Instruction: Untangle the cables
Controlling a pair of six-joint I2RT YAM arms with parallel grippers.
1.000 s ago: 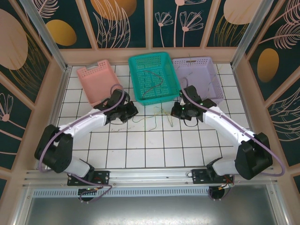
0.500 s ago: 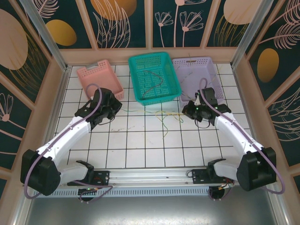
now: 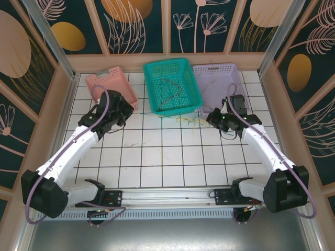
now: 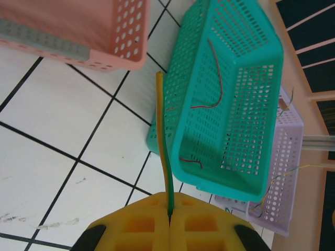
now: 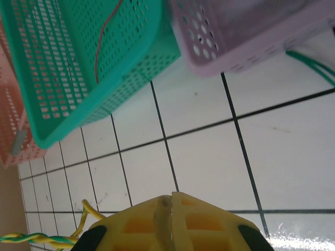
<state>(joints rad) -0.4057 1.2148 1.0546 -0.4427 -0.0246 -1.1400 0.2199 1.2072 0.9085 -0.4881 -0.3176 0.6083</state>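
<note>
Pulling step now: pinching a yellow-green cable (image 4: 163, 146) tight in the left gripper (image 4: 170, 201), near the teal basket (image 4: 188, 83). Squeezing the right gripper (image 5: 168, 204) shut too, on what, hard to tell. Leaving a small yellow-green tangle (image 3: 188, 121) hanging in the air between both. Next: pull gently sideways, watch for snags.

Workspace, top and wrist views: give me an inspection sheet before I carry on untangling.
Surface: white tiled table, lightly scuffed.
Job's things: yellow-green cables bunched before the teal basket; red cable inside it.
Clutter: nothing seen.
Grippers: left gripper shut on a yellow-green strand; right gripper shut, hold unclear.
Cables: lilac arm cable along each arm.
Surroundings: pink basket, lilac basket, patterned walls.
</note>
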